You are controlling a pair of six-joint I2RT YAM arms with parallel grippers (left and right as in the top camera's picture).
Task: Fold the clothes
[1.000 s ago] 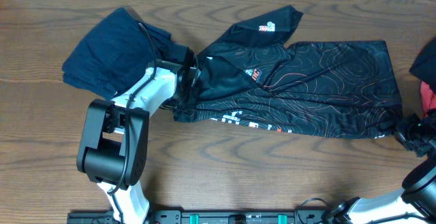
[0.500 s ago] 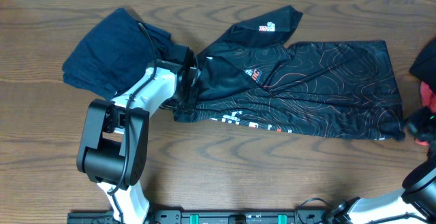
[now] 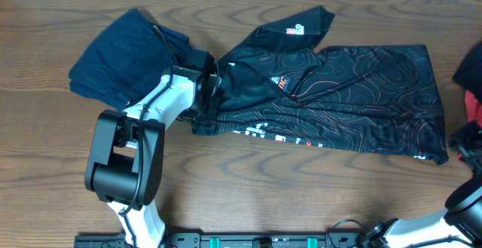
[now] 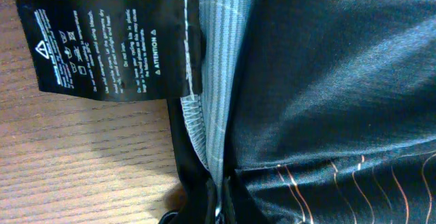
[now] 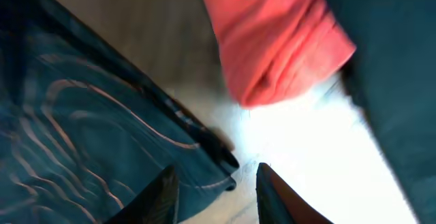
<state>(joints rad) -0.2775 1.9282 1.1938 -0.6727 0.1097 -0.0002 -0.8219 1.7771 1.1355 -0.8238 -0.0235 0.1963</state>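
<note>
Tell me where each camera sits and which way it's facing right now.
Overhead: above the table, looking straight down at the jersey; shows the left gripper at its left end and the right gripper off its right corner.
Left wrist: close over the jersey's care label and blue lining, facing down; the closed fingertips show.
Right wrist: low by the jersey's corner, facing a red cloth; both fingers show, apart.
Shared: overhead and right wrist both show that corner and the red cloth.

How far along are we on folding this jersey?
Done: little; the jersey lies spread out, its left end bunched. In hand: the left gripper is shut on the jersey's left edge; the right gripper stands open just off the hem corner. Left: all the main folds.
</note>
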